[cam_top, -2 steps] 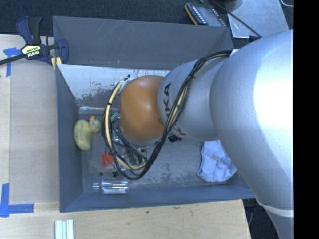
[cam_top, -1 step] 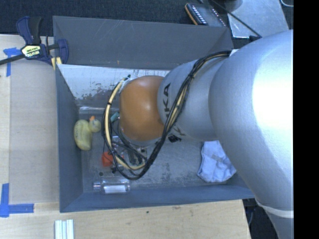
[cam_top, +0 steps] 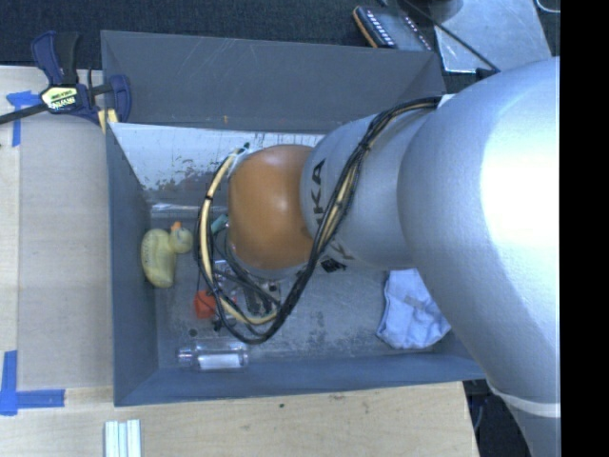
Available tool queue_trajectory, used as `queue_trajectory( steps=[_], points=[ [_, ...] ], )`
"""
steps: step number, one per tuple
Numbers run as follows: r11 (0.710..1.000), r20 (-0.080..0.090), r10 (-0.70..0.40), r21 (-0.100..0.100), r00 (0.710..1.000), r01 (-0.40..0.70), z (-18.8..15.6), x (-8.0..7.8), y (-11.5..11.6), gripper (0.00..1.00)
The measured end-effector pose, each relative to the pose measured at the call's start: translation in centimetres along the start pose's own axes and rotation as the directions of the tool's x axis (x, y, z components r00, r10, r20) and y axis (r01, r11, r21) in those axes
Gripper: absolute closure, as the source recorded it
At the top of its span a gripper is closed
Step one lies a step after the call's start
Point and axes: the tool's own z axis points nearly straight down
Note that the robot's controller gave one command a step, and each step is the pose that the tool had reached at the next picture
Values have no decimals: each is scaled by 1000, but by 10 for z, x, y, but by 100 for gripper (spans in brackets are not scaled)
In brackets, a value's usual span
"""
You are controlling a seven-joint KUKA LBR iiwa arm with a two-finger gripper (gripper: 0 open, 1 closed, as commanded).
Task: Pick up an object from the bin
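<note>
Your gripper hangs low in the left half of the bin, tucked under the orange wrist cover, so you cannot tell whether it is open or closed. The nearest thing is a small red piece just beside it at nine o'clock. A yellow duck lies further out at ten, a clear tube at seven by the wall, and a crumpled white cloth well apart at three. The likely troubles are that the small red piece skids aside or slips out on lifting, or that the looping cables brush the duck.
</note>
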Motion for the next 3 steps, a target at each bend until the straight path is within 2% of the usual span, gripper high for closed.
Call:
queue_trajectory(
  steps=[1,2,3],
  points=[
    [1000,-2,-8,1,1000,8,-93,-11,-1,100],
    [1000,2,-10,0,1000,10,-119,-16,-7,100],
    [1000,-2,8,1,1000,-8,-206,-6,2,100]
  ],
)
